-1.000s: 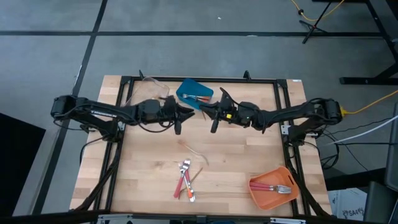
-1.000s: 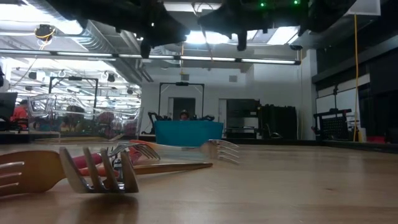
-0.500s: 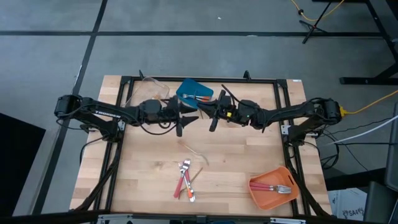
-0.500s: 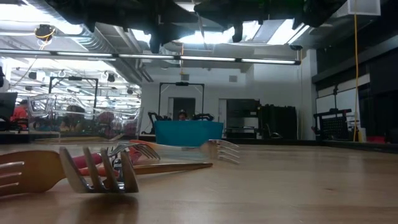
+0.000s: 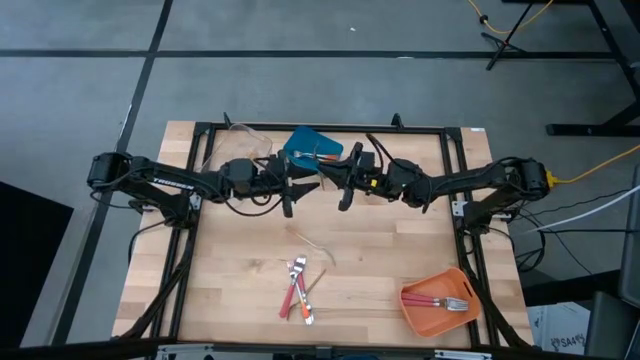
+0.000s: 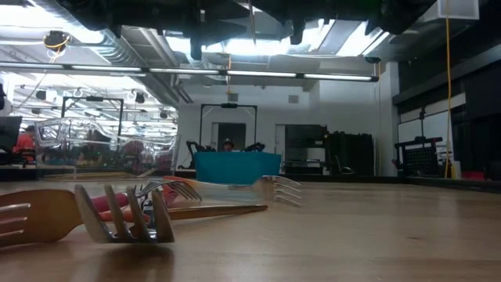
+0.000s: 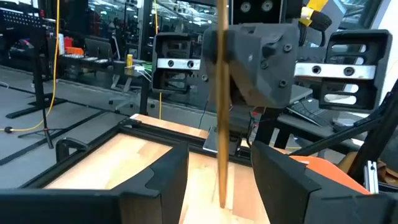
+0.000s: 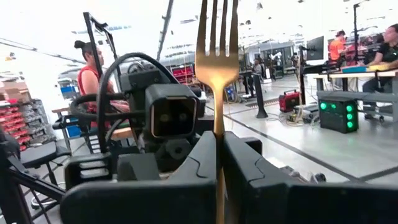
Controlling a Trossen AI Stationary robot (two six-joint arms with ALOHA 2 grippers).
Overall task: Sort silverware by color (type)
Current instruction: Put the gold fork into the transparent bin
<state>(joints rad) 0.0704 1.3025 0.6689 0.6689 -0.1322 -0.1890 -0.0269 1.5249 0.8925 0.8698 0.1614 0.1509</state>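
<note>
Above the wooden table (image 5: pixel 380 250), the right end effector (image 5: pixel 345 186) pinches a gold fork (image 8: pixel 216 62) upright between closed fingers. Facing it, the left end effector (image 5: pixel 297 188) stands partly open. Well below them lie loose forks (image 5: pixel 297 290); the table's middle holds one.

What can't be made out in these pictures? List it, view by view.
- Low view: the blue bin hides its contents behind its own wall. The nearest fork is cut off by the left edge.
- High view: the loose silverware pile is too small to count.
- Right wrist view: the gold fork has its handle end hidden between the right tool fingers.
- Left wrist view: its tines are cut off by the top edge.
</note>
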